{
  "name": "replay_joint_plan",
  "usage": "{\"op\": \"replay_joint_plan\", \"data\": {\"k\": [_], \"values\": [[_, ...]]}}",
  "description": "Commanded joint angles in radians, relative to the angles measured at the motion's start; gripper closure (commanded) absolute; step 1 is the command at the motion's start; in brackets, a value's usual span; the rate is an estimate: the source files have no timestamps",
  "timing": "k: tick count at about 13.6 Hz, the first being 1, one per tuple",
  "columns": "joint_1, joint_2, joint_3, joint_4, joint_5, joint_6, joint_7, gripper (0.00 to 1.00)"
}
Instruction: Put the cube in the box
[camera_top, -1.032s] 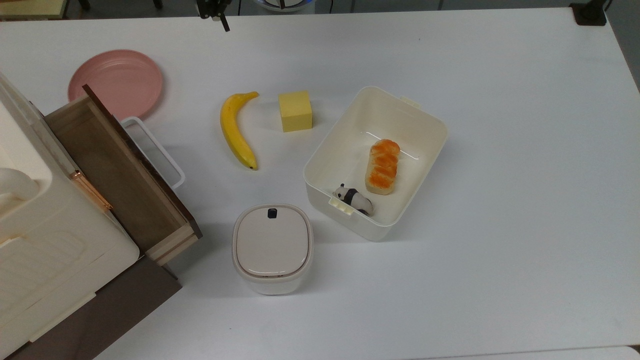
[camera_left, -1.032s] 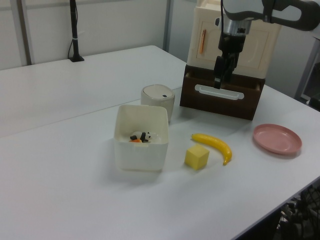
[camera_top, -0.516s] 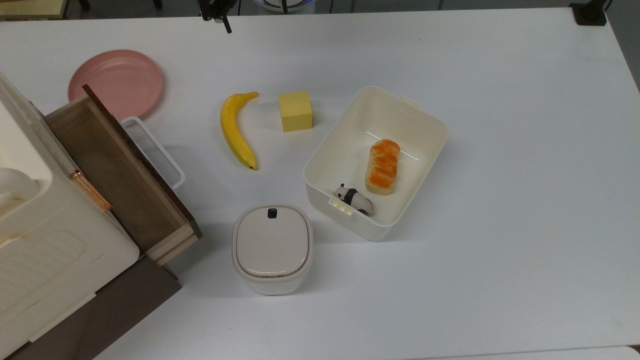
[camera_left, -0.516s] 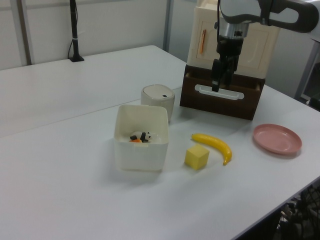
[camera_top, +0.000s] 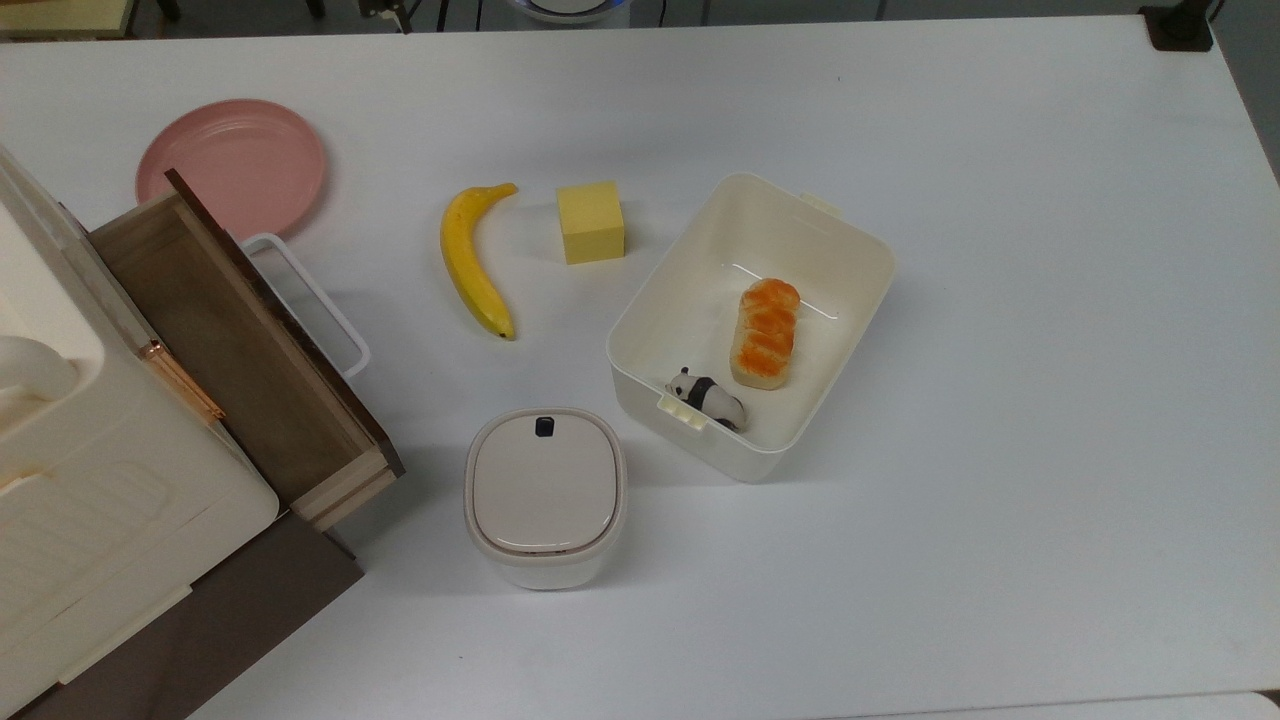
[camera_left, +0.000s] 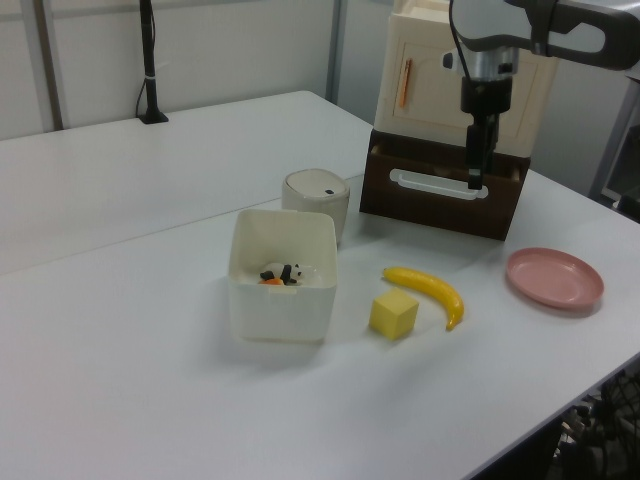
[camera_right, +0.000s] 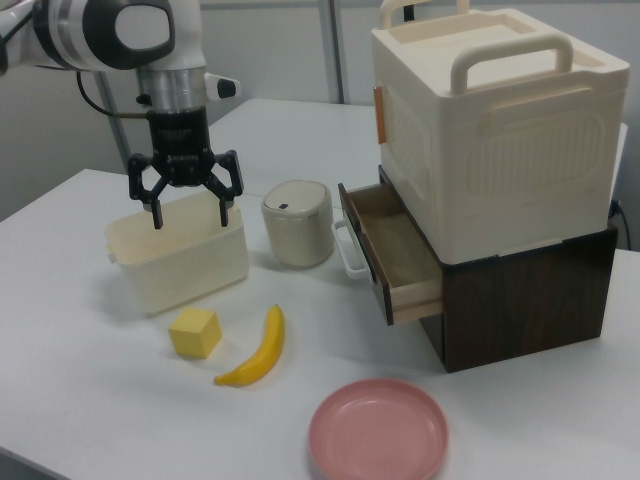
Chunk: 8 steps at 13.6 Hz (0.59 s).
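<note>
Approach step, before any grasp. The cube (camera_top: 591, 222), a pale yellow foam-like block, rests on the white table (camera_top: 1000, 500) just beside the box (camera_top: 640, 315), off the box's long wall on the top view's left, and apart from it. A banana (camera_top: 473, 260) lies on the cube's far side from the box, near the cube but not touching it. The box, a cream-white tub with tab handles, already holds an orange-glazed bread roll (camera_top: 766, 331) and a small panda figure (camera_top: 706, 397); the floor on the cube's side of the box looks bare.

The gripper (camera_right: 185, 205) hangs high above the table, unladen, with its two fingers spread wide and pointing straight down; in the right view it stands in front of the box's rim, well above the cube. The arm's last links run vertical, wrist over fingers.

Judged from this layout, the next move calls for carrying the gripper over the cube, lowering with the fingers astride two opposite faces, and closing. The banana's nearness on one side suggests a grip across the other pair of faces.

Also near the box: a rounded lidded container (camera_top: 545, 495) with a black button, an open wooden drawer (camera_top: 235, 350), and a pink plate (camera_top: 232, 165) beyond the banana.
</note>
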Motion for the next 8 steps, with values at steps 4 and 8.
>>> {"op": "replay_joint_plan", "data": {"k": [4, 8], "values": [[-0.001, -0.033, -0.005, -0.075, 0.017, 0.009, 0.055, 0.00], [-0.038, -0.065, 0.053, -0.210, 0.065, 0.241, 0.202, 0.03]]}}
